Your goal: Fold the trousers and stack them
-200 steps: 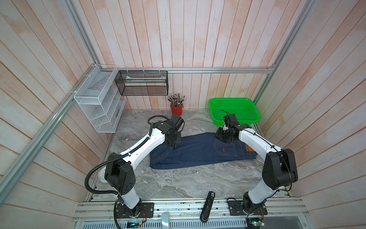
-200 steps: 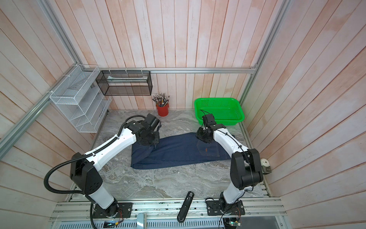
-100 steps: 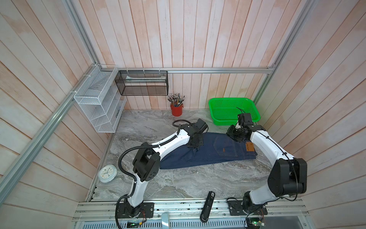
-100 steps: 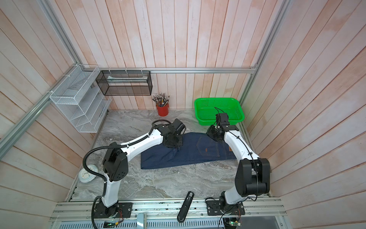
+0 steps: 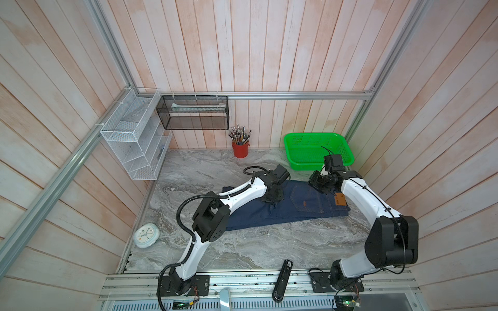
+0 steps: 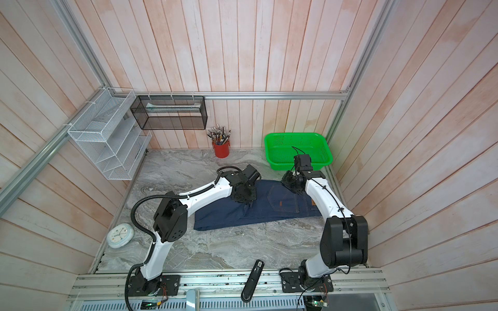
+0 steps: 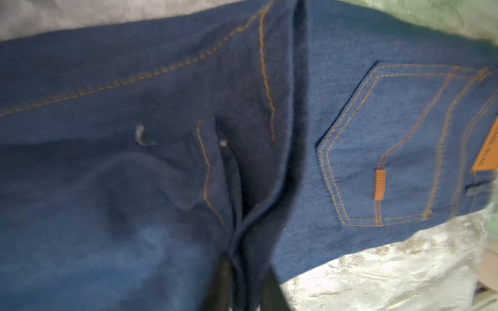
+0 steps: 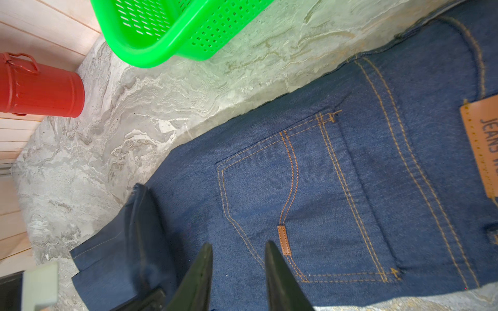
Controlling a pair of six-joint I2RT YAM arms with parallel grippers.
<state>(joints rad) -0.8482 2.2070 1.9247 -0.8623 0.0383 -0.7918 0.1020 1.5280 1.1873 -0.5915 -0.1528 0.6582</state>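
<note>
The trousers (image 5: pixel 304 212) (image 6: pixel 269 212) are dark blue jeans with tan stitching, lying flat on the marble table with the waist and its tan patch (image 5: pixel 340 199) to the right. My left gripper (image 5: pixel 272 202) (image 6: pixel 246 200) reaches across their middle. In the left wrist view its jaws (image 7: pixel 244 258) stand slightly apart, with a raised fold of denim (image 7: pixel 250 188) between them. My right gripper (image 5: pixel 319 185) (image 8: pixel 237 249) hovers open over the seat beside the back pocket (image 8: pixel 296 204), holding nothing.
A green basket (image 5: pixel 347 159) stands at the back right, just behind my right gripper. A red pen cup (image 5: pixel 240 150) is at the back middle, a clock (image 5: pixel 147 235) at the left edge, and a black handheld device (image 5: pixel 281 280) on the front rail. Wire shelves (image 5: pixel 132 145) hang on the left wall.
My left gripper has moved right with a fold of denim, so the trousers' left end now lies further right. Its jaws have parted. My right gripper has shifted right, towards the waist.
</note>
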